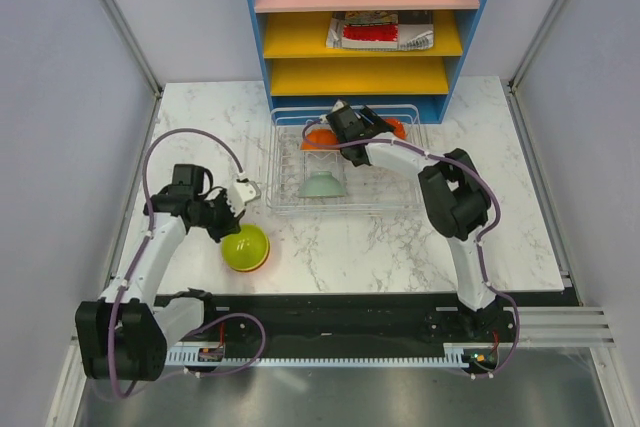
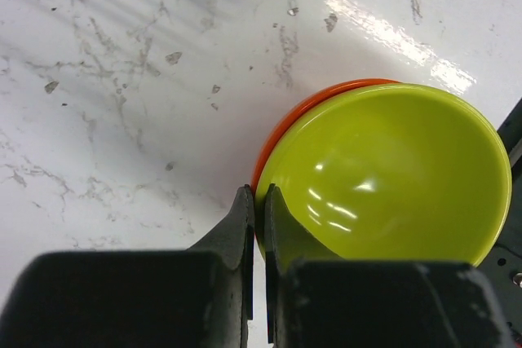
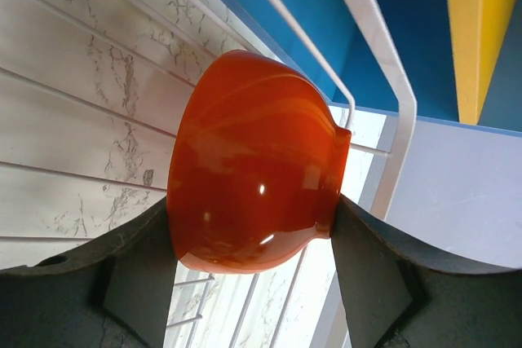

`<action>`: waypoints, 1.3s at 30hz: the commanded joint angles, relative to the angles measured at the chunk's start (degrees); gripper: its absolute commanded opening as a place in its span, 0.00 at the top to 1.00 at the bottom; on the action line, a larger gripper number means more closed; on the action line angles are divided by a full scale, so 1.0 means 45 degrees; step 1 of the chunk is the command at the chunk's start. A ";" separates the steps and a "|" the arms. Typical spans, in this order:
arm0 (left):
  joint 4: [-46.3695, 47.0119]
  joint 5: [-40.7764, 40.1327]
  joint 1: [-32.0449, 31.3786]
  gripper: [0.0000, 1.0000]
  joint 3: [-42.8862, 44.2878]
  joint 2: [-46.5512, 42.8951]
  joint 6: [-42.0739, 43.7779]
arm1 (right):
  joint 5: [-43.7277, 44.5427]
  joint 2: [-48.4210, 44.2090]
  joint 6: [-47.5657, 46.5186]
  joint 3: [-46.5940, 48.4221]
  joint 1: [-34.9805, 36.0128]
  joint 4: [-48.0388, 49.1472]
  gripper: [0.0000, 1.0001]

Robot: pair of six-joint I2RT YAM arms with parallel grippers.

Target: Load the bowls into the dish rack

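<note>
A lime green bowl (image 1: 246, 247) (image 2: 391, 177) sits nested in an orange bowl (image 2: 281, 124) on the marble table, left of the dish rack (image 1: 345, 209). My left gripper (image 1: 230, 233) (image 2: 257, 195) is shut on the near rim, one finger inside the green bowl and one outside. My right gripper (image 1: 326, 135) (image 3: 253, 201) is shut across the body of an orange-red bowl (image 1: 317, 138) (image 3: 253, 160), held on its side over the rack's back edge (image 3: 391, 87). A pale mint bowl (image 1: 322, 185) lies upside down in the rack. A red bowl (image 1: 397, 128) shows behind the right arm.
The blue shelf unit (image 1: 355, 37) (image 3: 326, 22) with pink and yellow shelves stands directly behind the rack, close to the right gripper. Grey walls enclose the marble table (image 1: 380, 247) on both sides.
</note>
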 commanded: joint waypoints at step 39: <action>0.0440 0.3103 0.3661 0.98 0.3889 0.3734 0.0288 | -0.4323 -0.0677 0.1236 0.1079 -0.0172 -0.2635 0.02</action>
